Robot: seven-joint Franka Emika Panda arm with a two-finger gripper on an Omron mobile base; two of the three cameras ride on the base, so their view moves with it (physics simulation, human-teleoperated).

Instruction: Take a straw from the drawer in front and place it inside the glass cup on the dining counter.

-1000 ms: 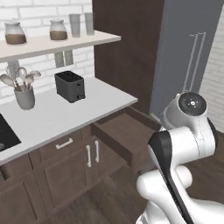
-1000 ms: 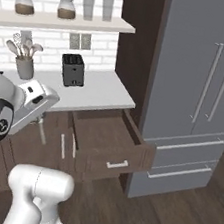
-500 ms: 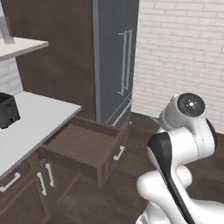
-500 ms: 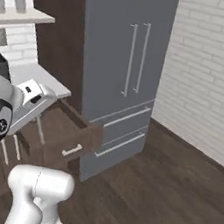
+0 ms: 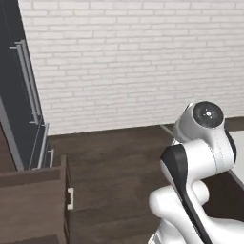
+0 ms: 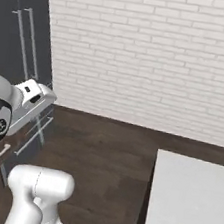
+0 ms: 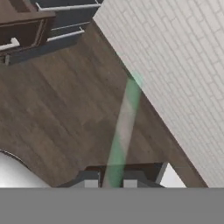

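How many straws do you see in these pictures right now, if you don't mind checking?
1. The straw shows in the hand view, held between the fingertips of the gripper and pointing away over the dark wood floor. The open drawer may hide others.

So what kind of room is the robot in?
Probably a kitchen. There's a tall dark fridge with long silver handles, an open brown wooden drawer, a white counter, and a white brick wall.

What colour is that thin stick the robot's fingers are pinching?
The straw looks pale whitish with a green tint at both ends, best seen in the hand view.
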